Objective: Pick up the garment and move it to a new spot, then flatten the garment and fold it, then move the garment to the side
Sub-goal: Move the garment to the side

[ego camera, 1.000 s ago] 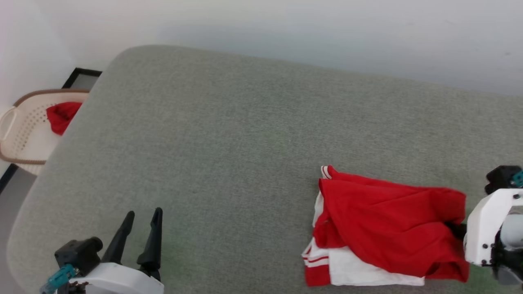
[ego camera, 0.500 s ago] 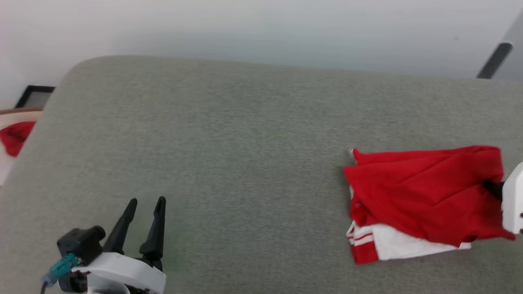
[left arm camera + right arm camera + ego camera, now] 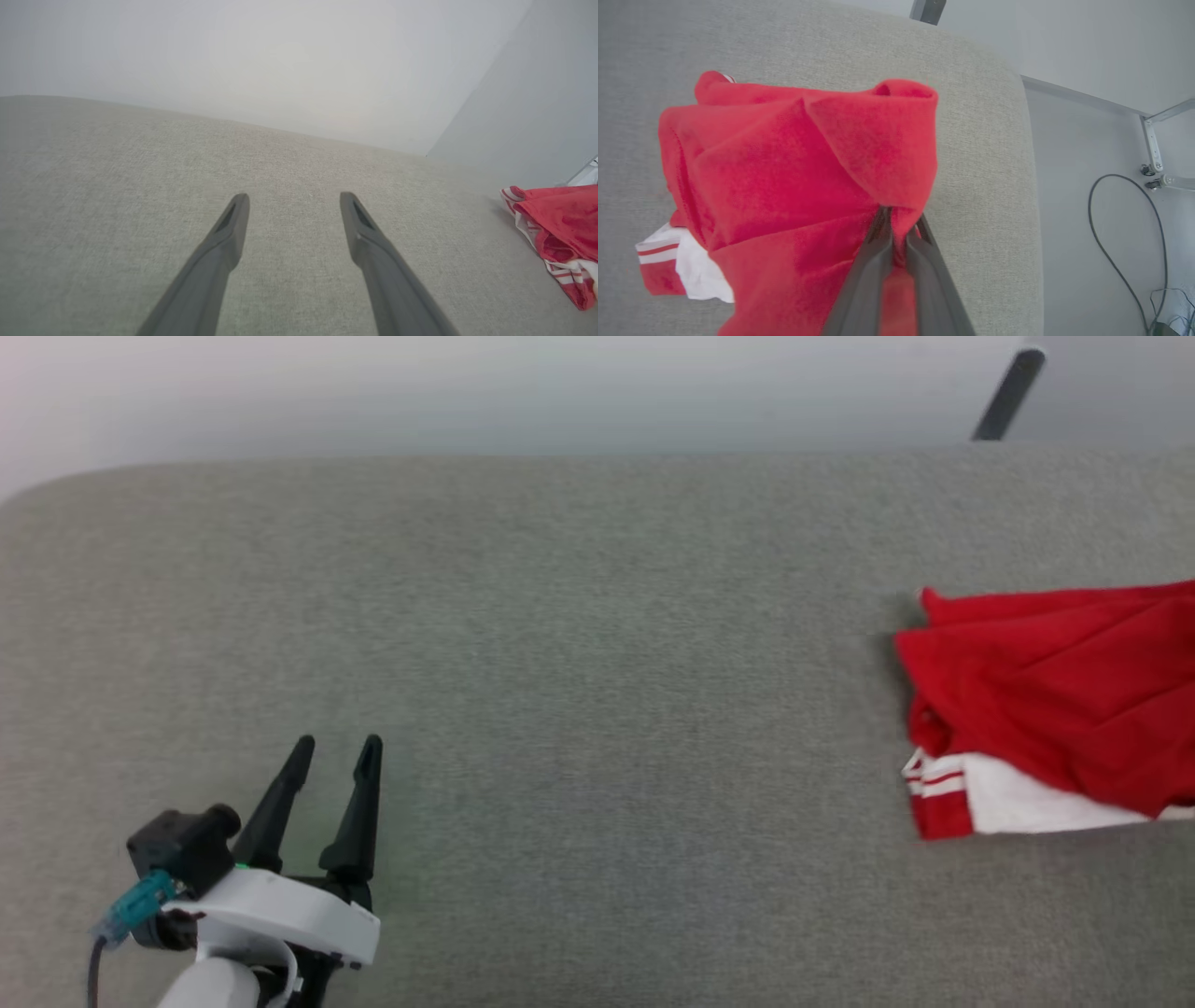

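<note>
Your right gripper (image 3: 899, 218) has its two fingers pinched together on a fold of the shirt (image 3: 784, 186), at its red edge. The shirt lies bunched on the grey cushion (image 3: 560, 616), close to the cushion's right end, red body on top and a white sleeve with striped trim poking out underneath. Your left gripper (image 3: 338, 745) hovers well apart from it, fingers spread, holding nothing
</note>
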`<state>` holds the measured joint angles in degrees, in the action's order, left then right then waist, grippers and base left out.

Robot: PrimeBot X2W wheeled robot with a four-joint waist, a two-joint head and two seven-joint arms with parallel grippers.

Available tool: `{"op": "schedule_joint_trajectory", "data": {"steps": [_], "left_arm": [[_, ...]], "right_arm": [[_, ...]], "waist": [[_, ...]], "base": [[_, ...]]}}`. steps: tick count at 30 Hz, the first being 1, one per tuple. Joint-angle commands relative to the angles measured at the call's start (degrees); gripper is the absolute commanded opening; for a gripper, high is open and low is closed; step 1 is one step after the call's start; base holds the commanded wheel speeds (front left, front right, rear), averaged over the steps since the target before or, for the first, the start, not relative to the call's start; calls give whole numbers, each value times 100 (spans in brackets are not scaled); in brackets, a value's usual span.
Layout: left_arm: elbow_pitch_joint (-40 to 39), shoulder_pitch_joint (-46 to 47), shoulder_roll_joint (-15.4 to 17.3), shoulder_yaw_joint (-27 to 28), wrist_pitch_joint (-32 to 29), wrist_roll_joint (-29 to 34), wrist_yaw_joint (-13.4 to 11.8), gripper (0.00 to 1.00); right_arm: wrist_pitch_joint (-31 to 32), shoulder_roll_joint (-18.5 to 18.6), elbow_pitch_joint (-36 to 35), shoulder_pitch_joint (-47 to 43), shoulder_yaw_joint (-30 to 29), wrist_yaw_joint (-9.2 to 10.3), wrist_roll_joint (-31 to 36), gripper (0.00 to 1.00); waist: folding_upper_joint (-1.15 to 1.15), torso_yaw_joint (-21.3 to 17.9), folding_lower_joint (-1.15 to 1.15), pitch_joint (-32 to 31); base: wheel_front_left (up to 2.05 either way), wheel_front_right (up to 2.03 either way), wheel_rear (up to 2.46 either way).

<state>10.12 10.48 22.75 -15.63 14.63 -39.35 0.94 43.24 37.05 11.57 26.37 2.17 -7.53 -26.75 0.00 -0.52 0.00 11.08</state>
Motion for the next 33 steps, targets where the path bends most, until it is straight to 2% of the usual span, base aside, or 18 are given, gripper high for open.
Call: {"op": "schedule_joint_trajectory", "data": {"steps": [1,6,13,19,26,27,29,30,31,32,33], "left_arm": [[7,70,21,4,5,24,16,100],[8,226,58,-9,-23,60,32,100],[9,432,106,-63,-69,99,54,100],[-26,580,151,-106,-120,126,80,100],[-33,699,184,-145,-154,147,84,100],[-28,710,182,-154,-160,151,84,100],[-16,733,177,-168,-159,157,77,100],[-8,742,176,-173,-162,157,71,100],[-5,748,172,-177,-161,158,62,100],[7,743,167,-177,-156,155,55,100],[18,731,164,-175,-150,150,45,100]], "right_arm": [[-55,37,21,88,6,9,23,0],[-448,269,335,324,72,9,241,0],[-971,413,1006,668,97,9,563,0],[-1444,385,1617,947,98,9,863,0],[-2047,161,2361,1267,114,9,1214,0],[-2142,122,2456,1311,105,9,1262,4],[-2302,67,2641,1381,87,9,1336,30],[-2379,41,2727,1418,84,9,1375,39],[-2448,26,2799,1450,79,9,1403,47],[-2503,9,2886,1481,85,9,1433,50],[-2559,-9,2944,1512,107,9,1450,69]], "waist": [[0,-212,0,196],[0,-409,0,400],[0,-508,0,648],[0,-469,0,864],[0,-400,0,997],[0,-389,0,1001],[0,-366,0,999],[0,-357,0,993],[0,-348,0,983],[0,-342,0,964],[0,-338,0,943]], "base": [[0,0,0],[0,0,0],[0,0,0],[0,0,0],[0,0,0],[0,0,0],[0,0,0],[0,0,0],[0,0,0],[0,0,0],[0,0,0]]}}
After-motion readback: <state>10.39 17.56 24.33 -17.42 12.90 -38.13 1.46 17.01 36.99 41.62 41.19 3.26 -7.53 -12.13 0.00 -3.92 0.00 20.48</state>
